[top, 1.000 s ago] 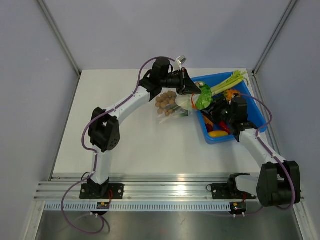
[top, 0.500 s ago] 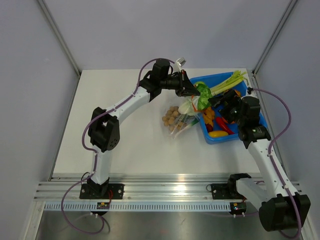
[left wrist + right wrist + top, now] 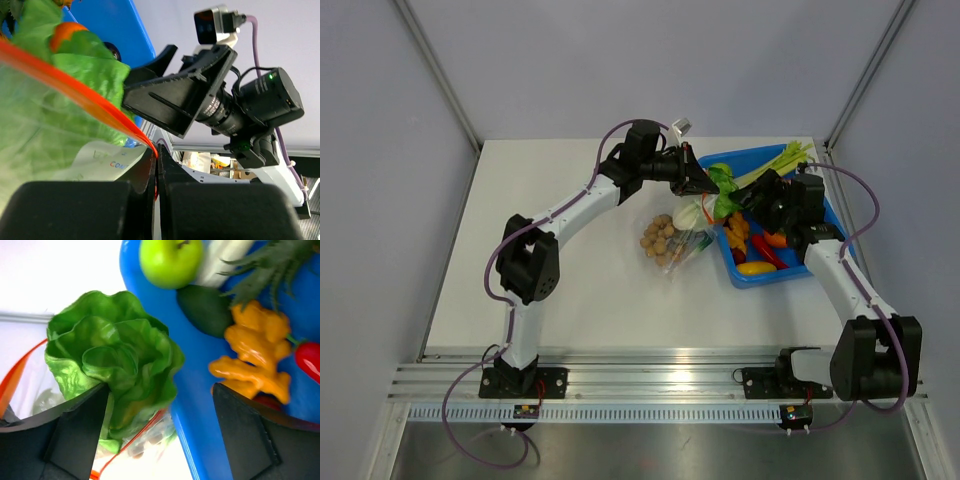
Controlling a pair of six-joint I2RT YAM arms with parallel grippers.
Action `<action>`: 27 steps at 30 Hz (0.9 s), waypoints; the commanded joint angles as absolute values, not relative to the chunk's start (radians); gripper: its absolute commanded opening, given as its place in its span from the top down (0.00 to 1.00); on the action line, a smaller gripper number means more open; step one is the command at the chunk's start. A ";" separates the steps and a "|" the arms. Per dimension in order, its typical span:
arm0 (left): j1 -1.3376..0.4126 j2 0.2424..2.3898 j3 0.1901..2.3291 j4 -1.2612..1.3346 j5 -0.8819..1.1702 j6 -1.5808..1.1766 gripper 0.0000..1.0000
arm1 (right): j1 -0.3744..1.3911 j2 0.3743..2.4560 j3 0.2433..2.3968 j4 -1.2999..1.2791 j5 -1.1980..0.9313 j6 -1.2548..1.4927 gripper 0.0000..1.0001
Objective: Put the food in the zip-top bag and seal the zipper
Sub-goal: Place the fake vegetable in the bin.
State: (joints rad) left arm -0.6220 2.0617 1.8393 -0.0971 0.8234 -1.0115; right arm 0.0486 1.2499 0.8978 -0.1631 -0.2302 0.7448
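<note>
The clear, floppy zip-top bag holds brown balls; its orange-red zipper is pinched in the left claw. The right claw stands wide, with the leafy green cabbage between its fingers.

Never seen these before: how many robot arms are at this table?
2. The left arm reaches to the clear bag mid-table; the right arm reaches over the blue bin. No others visible.
</note>
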 commanded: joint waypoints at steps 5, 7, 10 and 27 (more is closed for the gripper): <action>-0.623 2.036 1.842 -0.055 0.848 -1.003 1.00 | 0.044 1.336 0.878 0.188 -0.477 0.854 0.37; -0.623 2.039 1.842 -0.055 0.850 -1.005 1.00 | 0.044 1.348 0.859 0.254 -0.530 0.871 0.47; -0.623 2.043 1.845 -0.055 0.851 -1.006 1.00 | 0.044 1.356 0.854 0.285 -0.574 0.882 0.81; -0.623 2.068 1.928 -0.071 0.842 -1.011 1.00 | 0.153 1.324 0.862 -0.098 -0.561 0.732 1.00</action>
State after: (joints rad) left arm -0.6220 2.0750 1.8534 -0.1368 0.8242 -1.0111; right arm 0.1024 1.3514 0.8597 -0.0200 -0.5316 0.7818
